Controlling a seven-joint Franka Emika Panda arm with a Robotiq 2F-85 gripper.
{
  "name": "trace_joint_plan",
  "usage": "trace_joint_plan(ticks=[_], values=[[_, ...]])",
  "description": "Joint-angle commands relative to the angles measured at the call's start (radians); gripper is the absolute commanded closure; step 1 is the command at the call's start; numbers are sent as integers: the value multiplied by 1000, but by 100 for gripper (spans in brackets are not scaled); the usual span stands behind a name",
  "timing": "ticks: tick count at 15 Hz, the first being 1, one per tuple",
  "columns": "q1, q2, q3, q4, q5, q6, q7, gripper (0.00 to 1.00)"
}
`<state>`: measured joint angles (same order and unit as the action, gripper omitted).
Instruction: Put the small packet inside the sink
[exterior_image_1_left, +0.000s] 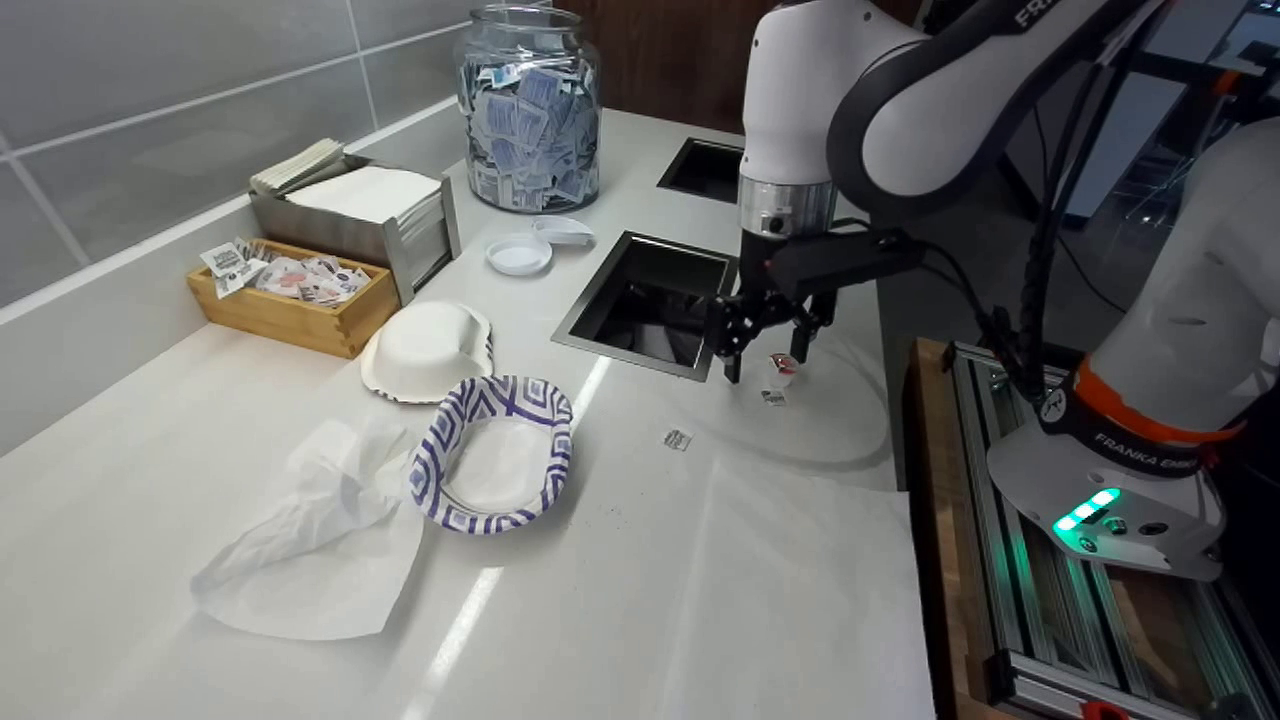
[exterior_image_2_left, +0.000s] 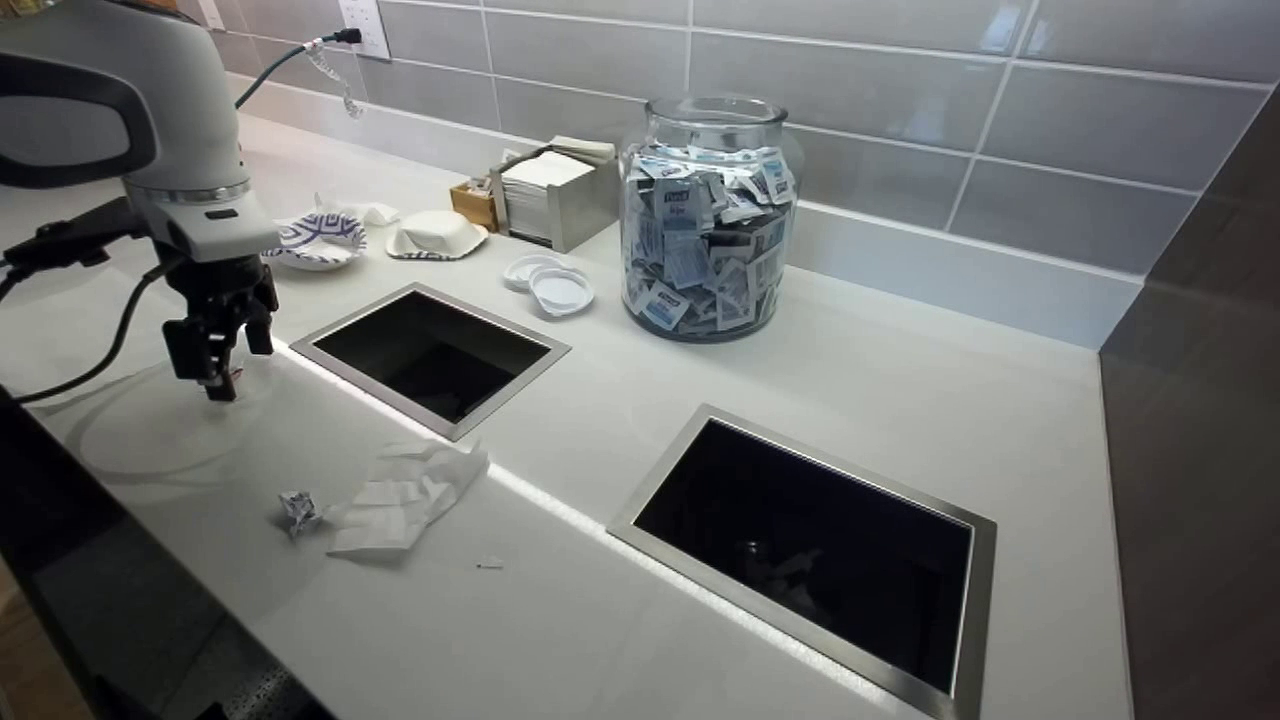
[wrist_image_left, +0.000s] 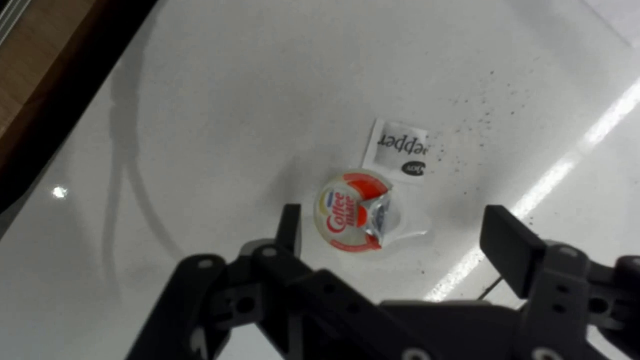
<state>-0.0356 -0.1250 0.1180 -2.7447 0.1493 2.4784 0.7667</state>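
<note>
Okay so the gripper is spread wide right by the Coffee mate creamer, pepper packet just beside it.

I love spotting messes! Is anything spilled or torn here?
Yes: dark specks lie by the pepper packet, maybe spilled pepper. Its print is cut off as if torn. The creamer cup looks peeled open.

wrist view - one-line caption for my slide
Open gripper near a Coffee mate creamer with its lid partly peeled, beside a pepper packet on the white counter.
</note>
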Motion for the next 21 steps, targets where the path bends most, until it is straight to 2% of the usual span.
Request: trace_joint_plan(ticks=[1, 6, 7, 8, 9, 12, 14, 15, 17, 19, 21], values=[[31, 8, -12, 1, 21, 9, -7, 0], [42, 16, -10, 1, 18, -6, 10, 1], [41, 20, -11, 0, 14, -4, 13, 11], [41, 22, -12, 0, 16, -2, 11, 26], [40, 25, -13, 0, 12, -1, 14, 30], [39, 29, -12, 3, 0, -2, 25, 54], [43, -3, -11, -36, 7, 11, 20, 69], [40, 27, -11, 3, -3, -3, 27, 77], [39, 25, -13, 0, -7, -6, 29, 89], [39, 25, -15, 0, -10, -9, 31, 89], [38, 24, -18, -2, -17, -12, 37, 94]])
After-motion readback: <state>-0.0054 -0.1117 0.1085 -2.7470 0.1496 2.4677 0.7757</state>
